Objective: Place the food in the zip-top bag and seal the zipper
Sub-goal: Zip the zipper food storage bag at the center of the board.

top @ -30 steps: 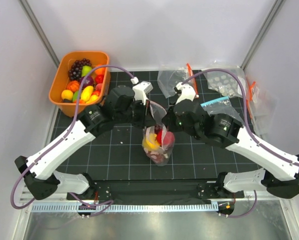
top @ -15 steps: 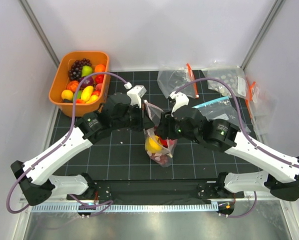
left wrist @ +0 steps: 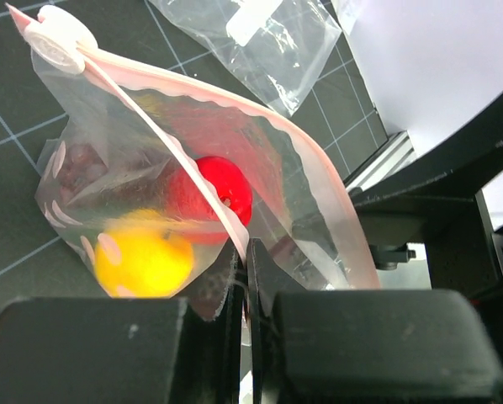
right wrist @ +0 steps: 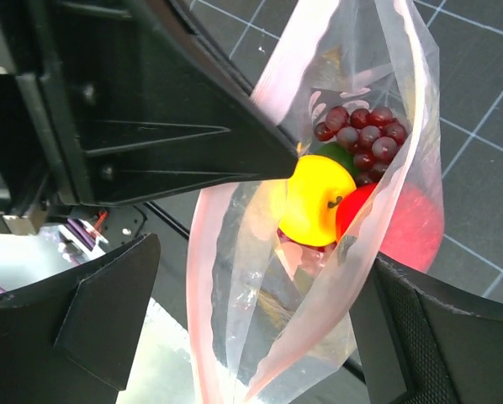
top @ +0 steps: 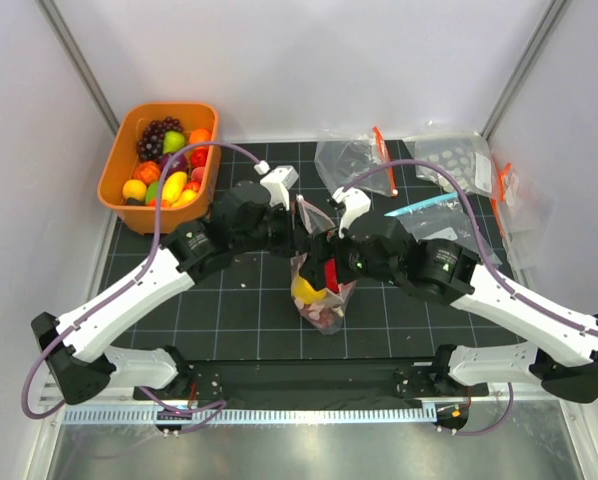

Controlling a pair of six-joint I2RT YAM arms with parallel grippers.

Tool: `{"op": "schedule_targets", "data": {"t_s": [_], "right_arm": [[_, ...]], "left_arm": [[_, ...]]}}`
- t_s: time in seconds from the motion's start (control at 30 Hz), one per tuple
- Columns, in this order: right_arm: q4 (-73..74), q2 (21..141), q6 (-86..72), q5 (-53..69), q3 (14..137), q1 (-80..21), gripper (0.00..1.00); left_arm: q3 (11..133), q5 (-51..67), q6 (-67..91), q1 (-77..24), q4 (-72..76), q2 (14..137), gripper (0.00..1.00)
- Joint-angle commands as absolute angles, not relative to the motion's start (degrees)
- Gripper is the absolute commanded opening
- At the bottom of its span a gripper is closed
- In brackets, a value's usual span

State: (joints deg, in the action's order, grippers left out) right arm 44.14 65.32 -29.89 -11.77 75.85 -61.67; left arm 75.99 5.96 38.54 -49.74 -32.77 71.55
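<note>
The zip-top bag (top: pixel 320 290) stands mid-table between both arms, its mouth gaping. Inside lie food pieces: a yellow apple (right wrist: pixel 317 202), a red piece (right wrist: pixel 403 223) and purple grapes (right wrist: pixel 361 130). My left gripper (left wrist: pixel 250 252) is shut on the near end of the pink zipper (left wrist: pixel 235 93); a white slider (left wrist: pixel 62 34) sits at the strip's far end. My right gripper (right wrist: pixel 260 328) is open wide, with the bag's mouth edges between its fingers (right wrist: pixel 108 311) and touching neither. In the top view the left gripper (top: pixel 299 232) and right gripper (top: pixel 324 252) meet above the bag.
An orange tub (top: pixel 114 165) with more toy fruit stands at the back left. Other clear bags lie at the back right: one crumpled (top: pixel 344 160), one with white dots (top: pixel 449 155), one with a blue strip (top: pixel 424 205). White walls close in both sides.
My right gripper has opened from shut, letting go of the bag's edge, and has shifted towards me over the bag. The left gripper keeps its pinch on the zipper.
</note>
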Motion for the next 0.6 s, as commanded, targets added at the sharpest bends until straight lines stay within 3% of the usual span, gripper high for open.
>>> {"op": "schedule_targets", "data": {"t_s": [0.0, 0.1, 0.27, 0.47, 0.53, 0.57], "right_arm": [[46.30, 67.23, -26.99, -11.95, 80.24, -61.87, 0.94], [47.81, 67.94, -27.07, -15.89, 80.86, -62.40, 0.90], [49.57, 69.78, -27.07, -20.83, 81.47, -62.40, 0.72], [53.08, 73.74, -27.25, -25.75, 84.55, -62.49, 0.58], [53.00, 73.57, -27.77, -27.50, 84.55, -62.49, 0.36], [53.00, 72.96, -27.95, -28.21, 84.38, -62.40, 0.25]], "left_arm": [[79.63, 5.36, 39.90, -49.66, -29.44, 72.51, 0.06], [80.24, 5.45, 41.04, -49.66, -29.09, 73.03, 0.07], [79.72, 4.31, 42.27, -49.66, -28.04, 73.04, 0.10], [79.19, 3.87, 44.12, -49.66, -25.76, 72.77, 0.16], [79.02, 3.69, 44.38, -49.66, -25.40, 72.60, 0.22], [78.93, 3.43, 43.95, -49.66, -25.31, 72.08, 0.39]]}}
